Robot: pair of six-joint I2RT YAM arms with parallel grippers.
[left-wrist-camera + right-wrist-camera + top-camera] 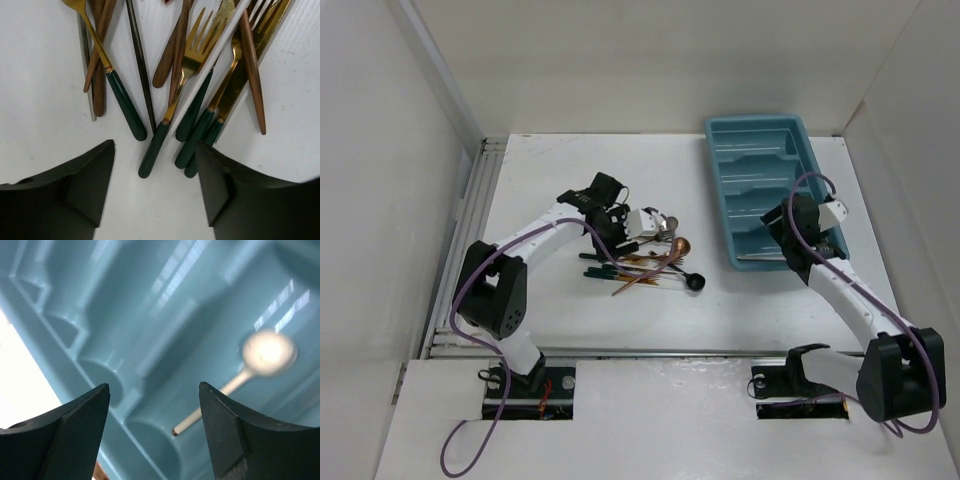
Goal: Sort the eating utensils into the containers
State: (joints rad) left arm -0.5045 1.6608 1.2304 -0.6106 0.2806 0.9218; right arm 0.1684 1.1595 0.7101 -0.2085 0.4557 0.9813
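The left gripper (155, 167) hangs low over the heap of utensils (648, 262) in the middle of the white table (550, 300), fingers apart and holding nothing. The end of a gold fork with a dark green handle (171, 109) points into the gap. A black round-headed spoon (695, 283) lies at the heap's near right edge. The right gripper (155, 390) hovers over the near end of the teal cutlery tray (760, 150), fingers spread. Below it a cream-white spoon (235, 382) lies in one long compartment.
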